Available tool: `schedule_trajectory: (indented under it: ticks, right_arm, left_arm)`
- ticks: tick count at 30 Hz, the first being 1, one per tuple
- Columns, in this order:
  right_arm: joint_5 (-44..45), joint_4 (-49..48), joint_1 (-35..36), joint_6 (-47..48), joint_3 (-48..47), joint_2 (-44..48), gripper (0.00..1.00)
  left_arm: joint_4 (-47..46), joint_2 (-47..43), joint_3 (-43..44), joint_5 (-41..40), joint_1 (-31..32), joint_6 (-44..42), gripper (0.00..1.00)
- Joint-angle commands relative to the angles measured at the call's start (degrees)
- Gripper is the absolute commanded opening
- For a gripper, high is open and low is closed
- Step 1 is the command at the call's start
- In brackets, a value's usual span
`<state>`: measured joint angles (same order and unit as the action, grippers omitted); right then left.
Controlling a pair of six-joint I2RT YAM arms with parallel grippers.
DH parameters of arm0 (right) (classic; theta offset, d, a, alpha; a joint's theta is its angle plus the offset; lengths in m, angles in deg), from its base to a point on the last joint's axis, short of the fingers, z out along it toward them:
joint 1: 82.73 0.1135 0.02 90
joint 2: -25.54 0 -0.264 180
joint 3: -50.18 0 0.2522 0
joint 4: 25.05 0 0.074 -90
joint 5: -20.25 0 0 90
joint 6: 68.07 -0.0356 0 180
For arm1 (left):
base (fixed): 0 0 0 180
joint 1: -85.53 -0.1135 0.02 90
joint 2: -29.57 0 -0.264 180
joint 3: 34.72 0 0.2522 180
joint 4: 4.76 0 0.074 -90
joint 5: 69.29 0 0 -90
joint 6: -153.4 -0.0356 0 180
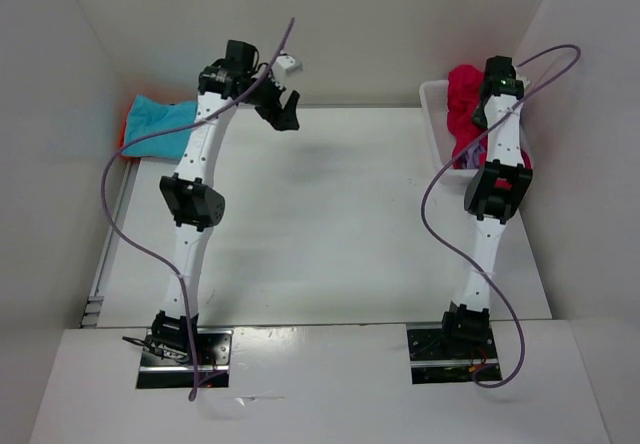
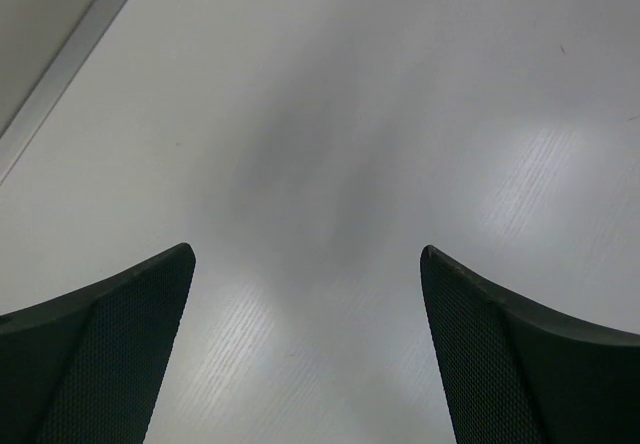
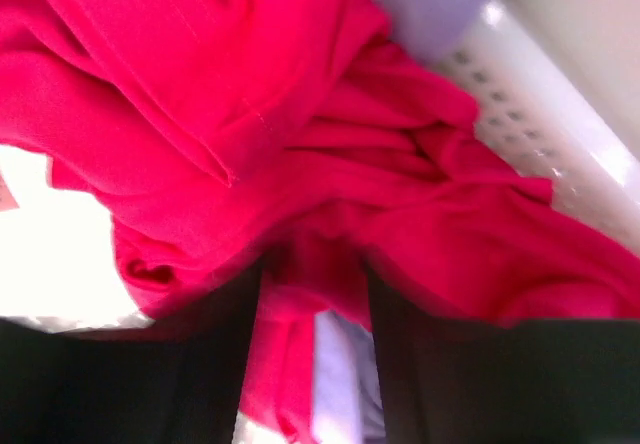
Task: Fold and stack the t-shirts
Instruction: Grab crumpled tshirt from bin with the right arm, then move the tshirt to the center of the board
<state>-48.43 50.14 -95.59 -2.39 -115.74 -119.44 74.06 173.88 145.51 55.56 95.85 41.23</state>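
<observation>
White table carries both arms in the top view. The left gripper is raised over the far middle-left of the surface, jaws apart, holding nothing. The turquoise t-shirt lies at the far left edge, to the left of that gripper and apart from it, with a sliver of the orange t-shirt showing at its outer side. The right arm reaches into the white mesh basket at the far right corner; the magenta-red t-shirt is heaped there, rising above the rim against the arm's end, whose tip is hidden from this view. In the left wrist view, the two dark fingers are spread wide over bare tabletop, with no cloth between or near them. In the right wrist view, magenta-red cloth fills nearly the whole frame. The right gripper is drawn in on a bunched fold of that shirt, which runs down between its two dark fingers and touches both. The lavender t-shirt shows behind the magenta cloth at the top and again low in the gap between the fingers. The basket's perforated wall is just beside the heap on the right.
</observation>
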Motion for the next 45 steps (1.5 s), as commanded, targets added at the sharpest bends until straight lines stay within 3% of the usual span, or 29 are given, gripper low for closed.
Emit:
schedule_trajectory:
  ticks: [1, 4, 23, 34, 38, 40, 45]
  right_arm:
    - [-1.99, 1.23, -0.06, 0.41, -3.58, -2.14, 0.28]
    - [-0.59, 1.76, 0.46, 0.41, -3.59, -0.83, 0.00]
    - [2.85, 1.24, 8.29, 0.41, -0.34, 28.34, 0.00]
    - [4.96, 0.63, 10.14, 0.94, 1.33, 37.13, 0.00]
    - [7.50, -1.14, 10.14, 2.69, 6.42, 40.84, 0.00]
    - [3.22, 0.09, 10.14, 2.08, 5.64, 41.62, 0.00]
    - [6.72, -0.52, 14.36, 2.96, 4.51, 43.47, 0.00]
  left_arm:
    - [-0.80, -0.17, 0.96, -1.62, 1.89, -0.60, 1.00]
    - [-1.42, -0.17, -1.15, -3.03, 3.47, -0.59, 1.00]
    - [-0.90, -9.47, -11.68, -1.19, 6.19, -1.20, 1.00]
    - [-3.18, -16.94, -20.38, 0.04, 6.20, -0.06, 1.00]
    - [-5.29, -19.15, -24.25, -1.97, 6.20, 1.34, 1.00]
    - [-5.90, -20.99, -25.49, -2.68, 6.20, 1.87, 1.00]
    - [-9.50, -26.96, -33.57, -6.28, 6.20, 3.54, 1.00]
